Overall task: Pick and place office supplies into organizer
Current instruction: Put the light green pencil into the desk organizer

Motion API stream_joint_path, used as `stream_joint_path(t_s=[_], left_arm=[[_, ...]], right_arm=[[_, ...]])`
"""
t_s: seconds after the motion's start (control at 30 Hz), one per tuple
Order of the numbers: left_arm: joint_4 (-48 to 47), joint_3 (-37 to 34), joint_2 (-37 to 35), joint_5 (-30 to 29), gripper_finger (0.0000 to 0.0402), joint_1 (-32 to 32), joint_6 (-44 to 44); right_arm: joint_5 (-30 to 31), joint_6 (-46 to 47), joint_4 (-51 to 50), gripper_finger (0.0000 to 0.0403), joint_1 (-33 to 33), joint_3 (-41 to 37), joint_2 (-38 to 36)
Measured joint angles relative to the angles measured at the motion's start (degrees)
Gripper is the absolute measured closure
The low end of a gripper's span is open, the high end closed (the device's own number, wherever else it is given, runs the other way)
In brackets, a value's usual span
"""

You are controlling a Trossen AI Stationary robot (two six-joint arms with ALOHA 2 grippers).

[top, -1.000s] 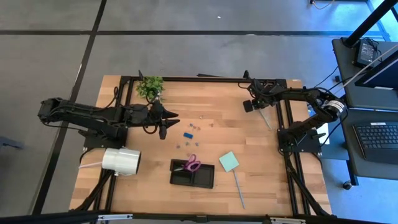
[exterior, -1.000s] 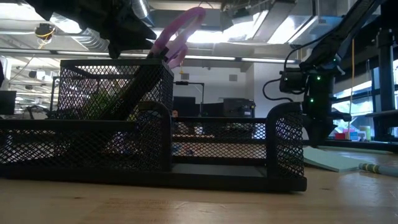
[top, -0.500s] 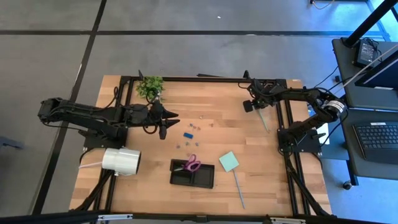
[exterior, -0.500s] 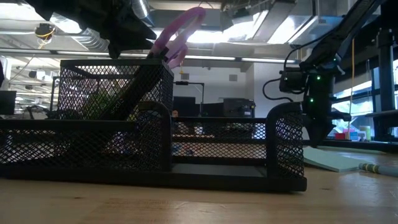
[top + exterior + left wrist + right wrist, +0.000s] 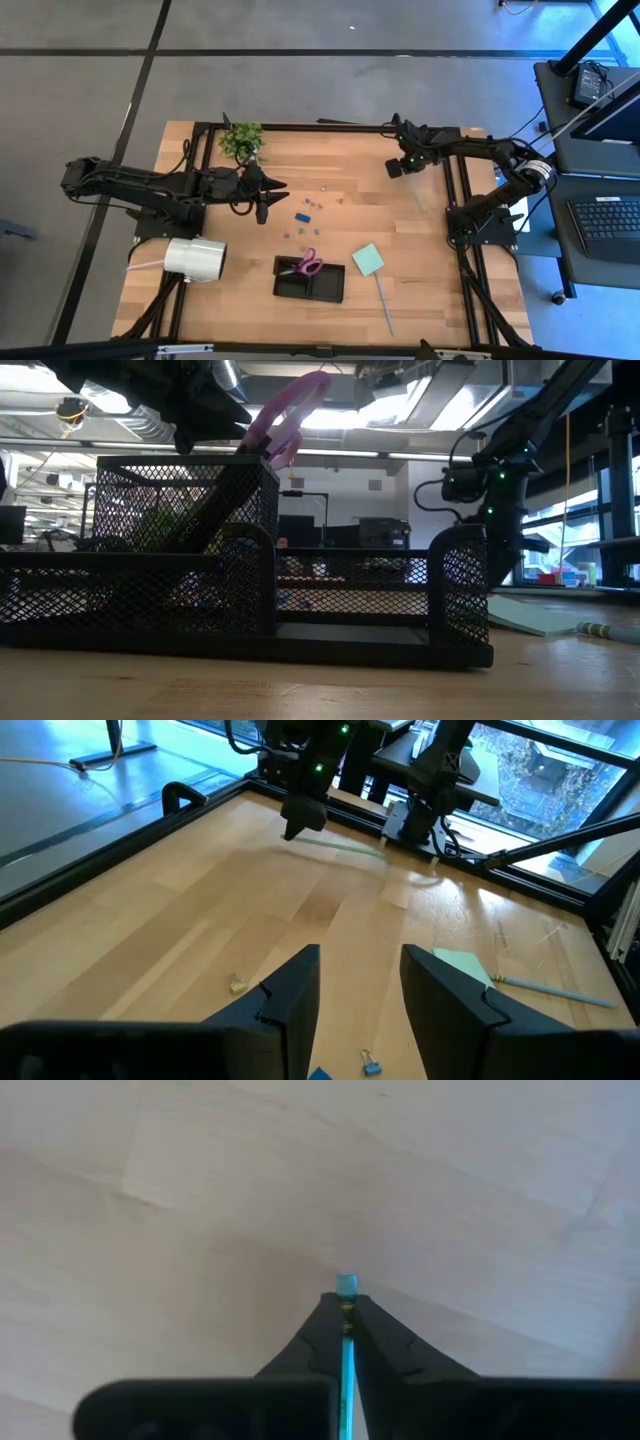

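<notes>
Right gripper (image 5: 400, 167) at the far right of the table (image 5: 340, 230), fingers closed on a thin pen (image 5: 346, 1315) with a pale blue-green tip; right wrist view shows the tip poking out just past the pinched fingertips, above bare wood. In the left wrist view the pen (image 5: 340, 845) juts sideways from that gripper (image 5: 300, 823), off the table surface.

Left gripper (image 5: 268, 192) hangs over the far left-centre of the table, near the plant (image 5: 241, 138); fingers (image 5: 452, 995) apart, nothing between them.

Organizer (image 5: 310, 279) sits at near centre. Scissors (image 5: 308, 264) stand in its far left compartment, purple handles up; low view shows the handles (image 5: 288, 415) leaning out over the mesh wall (image 5: 190, 500).

Sticky pad (image 5: 367, 259) lies just right of the organizer, apart from it. A second pen (image 5: 384, 304) lies near of the pad. Blue clips (image 5: 303, 215) and small dark clips are scattered between the left gripper and the organizer.

White roll (image 5: 195, 258) lies at the left edge.
</notes>
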Motion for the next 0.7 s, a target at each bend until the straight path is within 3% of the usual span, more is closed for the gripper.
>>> stream_joint_path(t_s=[0.3,0.7], left_arm=[[0.00,0.00,0.00,0.10,0.0268,0.00,-1.55],[1.94,0.00,0.00,-0.48,0.0268,0.00,-5.62]], right_arm=[[-14.07,-0.39,2.03,0.0391,1.17,4.11,-0.09],[-15.88,-0.86,12.19,0.0391,12.19,21.96,-0.24]])
